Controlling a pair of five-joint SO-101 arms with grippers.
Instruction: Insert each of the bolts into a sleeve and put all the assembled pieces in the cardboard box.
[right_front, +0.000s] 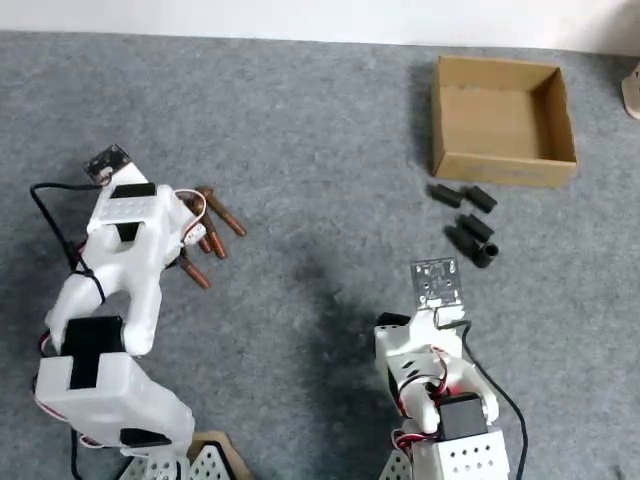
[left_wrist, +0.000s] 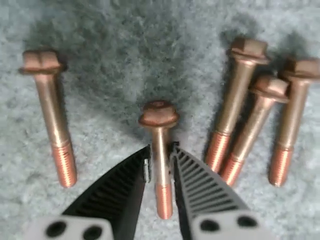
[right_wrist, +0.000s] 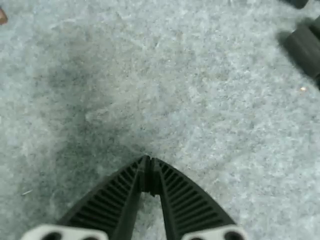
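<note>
Left pincer (left_wrist: 160, 159) pinches the shank of one copper bolt (left_wrist: 159, 117) just below its flanged head, a finger touching each side and the threaded end running back between them. Cannot tell whether it rests on the grey worktop (left_wrist: 130, 45) or is lifted. A single bolt (left_wrist: 50, 115) lies apart on one side. A cluster of three bolts (left_wrist: 260, 120) lies near on the other side, all roughly parallel. Right pincer (right_wrist: 149, 172) is pressed together on nothing, over bare worktop, with a black sleeve (right_wrist: 306, 45) off toward one corner. From above, the black sleeves (right_front: 468, 225) lie in a loose group just in front of the cardboard box (right_front: 500, 168), well apart from the bolts.
</note>
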